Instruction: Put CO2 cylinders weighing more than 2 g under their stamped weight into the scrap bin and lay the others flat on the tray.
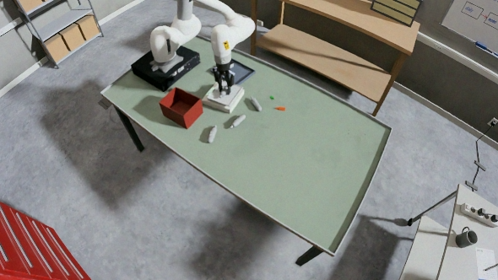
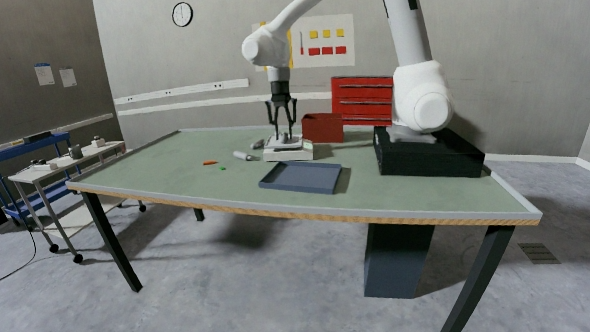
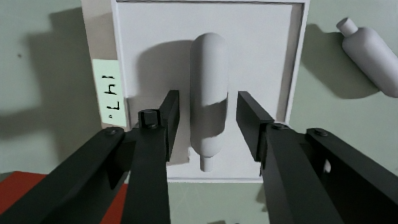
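Observation:
A grey CO2 cylinder lies flat on the white scale, also seen in the exterior view. The scale's green display shows digits turned sideways. My gripper stands open just above the scale, one finger on each side of the cylinder with a small gap on both sides; it also shows in the top and exterior views. Three more cylinders lie on the table; one shows in the wrist view. The red scrap bin stands left of the scale. The dark tray lies behind it.
The arm's black base box stands at the table's back left corner. A small orange piece and a small green piece lie right of the cylinders. A wooden bench stands behind the table.

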Robot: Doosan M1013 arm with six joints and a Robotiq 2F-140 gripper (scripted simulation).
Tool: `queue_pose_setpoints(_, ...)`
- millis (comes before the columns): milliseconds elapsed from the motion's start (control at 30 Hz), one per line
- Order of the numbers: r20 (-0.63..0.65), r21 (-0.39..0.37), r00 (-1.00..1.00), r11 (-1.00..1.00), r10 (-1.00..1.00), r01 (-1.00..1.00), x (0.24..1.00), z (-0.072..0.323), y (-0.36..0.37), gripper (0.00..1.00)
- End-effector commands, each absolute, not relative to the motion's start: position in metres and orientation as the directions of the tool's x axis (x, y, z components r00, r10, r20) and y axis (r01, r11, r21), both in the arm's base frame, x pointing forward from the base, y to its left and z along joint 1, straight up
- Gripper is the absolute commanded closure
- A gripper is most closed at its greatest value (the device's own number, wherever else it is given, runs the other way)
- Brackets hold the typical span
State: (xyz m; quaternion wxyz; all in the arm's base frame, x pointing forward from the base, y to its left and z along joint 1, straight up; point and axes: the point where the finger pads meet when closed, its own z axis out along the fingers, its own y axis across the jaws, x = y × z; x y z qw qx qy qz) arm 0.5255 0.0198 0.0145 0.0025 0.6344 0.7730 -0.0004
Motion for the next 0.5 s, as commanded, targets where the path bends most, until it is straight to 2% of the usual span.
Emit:
queue_pose_setpoints(0, -0.004, 0.004, -0.195, 0.195, 0.981, 0.981, 0.526, 0.017, 0.02, 0.6)
queue_pose_setpoints(467, -0.004, 0.004, -0.195, 0.195, 0.981, 0.981, 0.526, 0.071, 0.02, 0.6)
